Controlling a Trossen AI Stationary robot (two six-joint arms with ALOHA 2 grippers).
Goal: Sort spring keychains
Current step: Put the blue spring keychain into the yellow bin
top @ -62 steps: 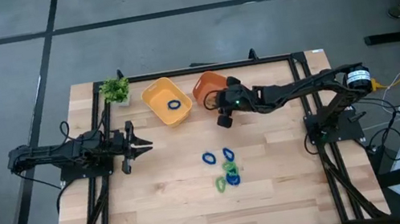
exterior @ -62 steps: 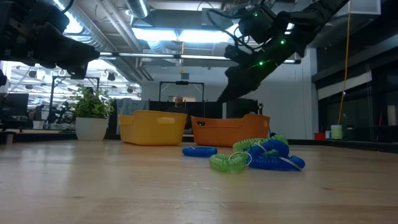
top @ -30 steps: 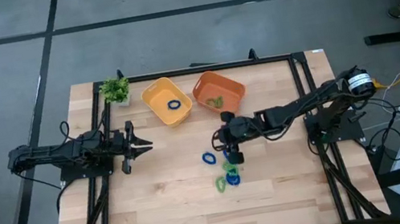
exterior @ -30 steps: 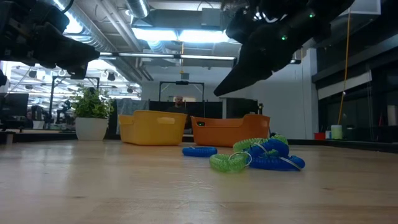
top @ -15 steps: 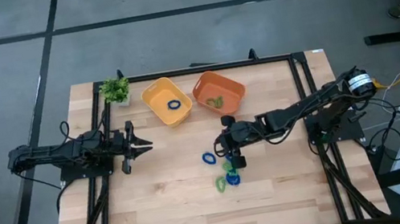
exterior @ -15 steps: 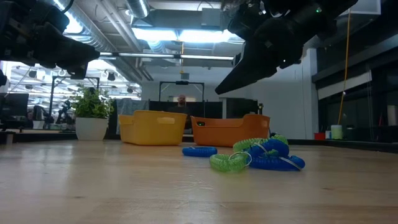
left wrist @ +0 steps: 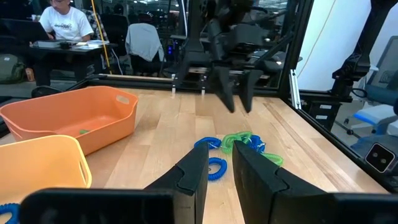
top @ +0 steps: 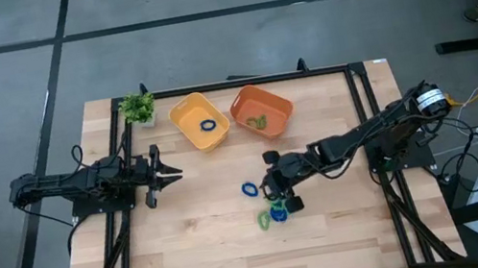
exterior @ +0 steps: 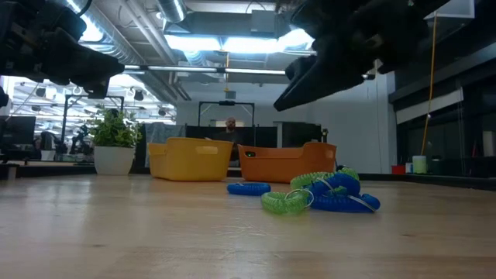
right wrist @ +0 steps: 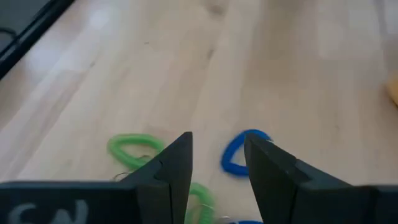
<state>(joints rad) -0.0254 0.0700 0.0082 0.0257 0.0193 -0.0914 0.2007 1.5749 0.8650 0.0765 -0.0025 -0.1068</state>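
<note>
Beneath the right gripper (top: 279,189), jaws spread and grasping nothing: spring keychains (top: 274,212), blue and green, heaped loose on the table (top: 190,249), awaiting pickup. One blue loop (top: 249,190) lies just beside the jaws. Beyond them: yellow tray (top: 190,123) holding one blue coil, orange tray (top: 274,107) holding green, apparently colour-sorted. Left gripper (top: 164,175): parked well apart, jaws released. Partly cut-off white lettering on the right gripper.
</note>
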